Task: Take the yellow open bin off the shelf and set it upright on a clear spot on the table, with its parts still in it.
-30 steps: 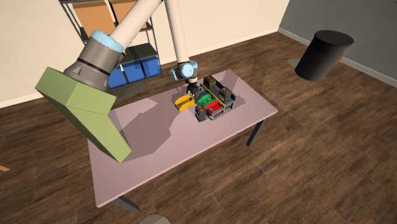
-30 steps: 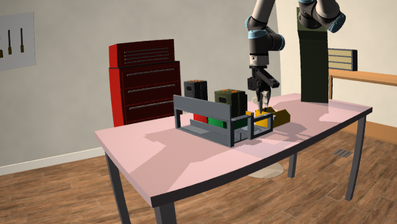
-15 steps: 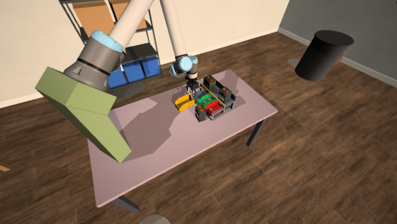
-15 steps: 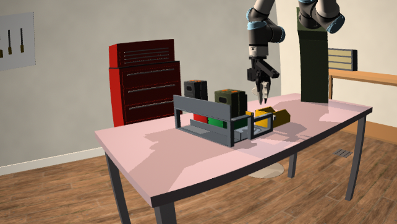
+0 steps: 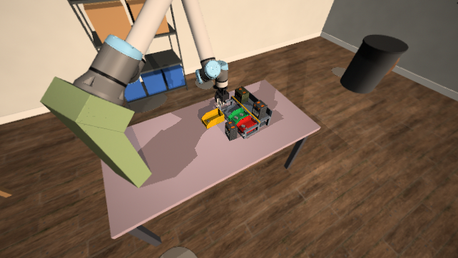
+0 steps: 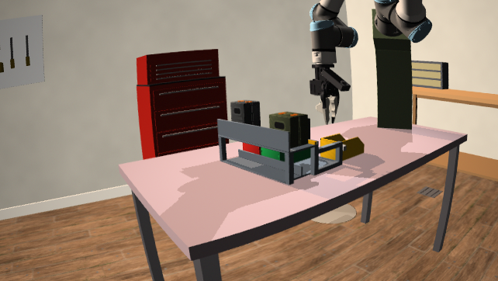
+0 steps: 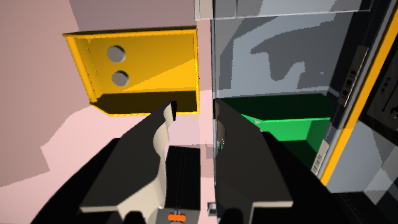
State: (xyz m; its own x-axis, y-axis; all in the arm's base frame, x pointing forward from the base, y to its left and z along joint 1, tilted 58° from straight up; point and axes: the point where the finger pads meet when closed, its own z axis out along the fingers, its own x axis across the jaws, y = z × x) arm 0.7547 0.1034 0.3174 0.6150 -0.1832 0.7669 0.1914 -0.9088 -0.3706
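One claw (image 6: 329, 112) hangs vertical above yellow bin (image 6: 341, 147).

Arm (image 6: 333, 32) vertical — pincer (image 6: 329, 110) pts down, jaws narrow, empty.

The yellow bin (image 5: 212, 117) sits upright on the table near its far edge, two round grey parts (image 7: 118, 65) inside.

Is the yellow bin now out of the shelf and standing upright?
Yes. The yellow bin sits upright on the table beside the shelf, two round parts inside.
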